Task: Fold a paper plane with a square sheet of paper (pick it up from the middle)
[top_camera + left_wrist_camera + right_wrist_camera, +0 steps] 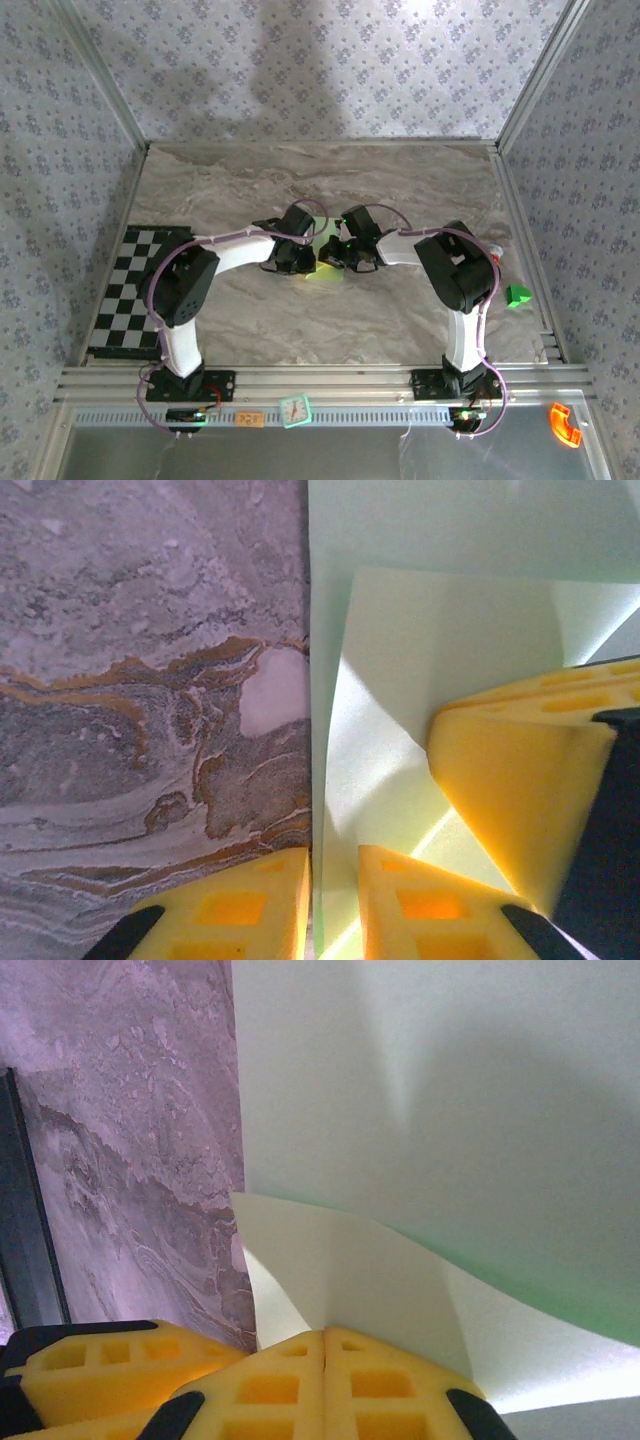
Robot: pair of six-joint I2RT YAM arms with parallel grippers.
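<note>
Right tool [323, 1342] pinches sheet [450, 1110] flap; pointing unclear.

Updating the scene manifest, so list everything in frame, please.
table: 1, grey-brown marble, under everything
paper: 1, pale green, partly folded, table centre
block: 1, bright green, table's right edge
checkerboard: 1, black and white, table's left edge
clock: 1, mint frame, front rail
tag: 1, orange, left of clock
curved piece: 1, orange, front right corner
left arm, right arm: white and black, near edge
left tool: yellow fingers slightly apart, paper edge in gap
right tool: yellow fingers shut on a paper flap
</note>
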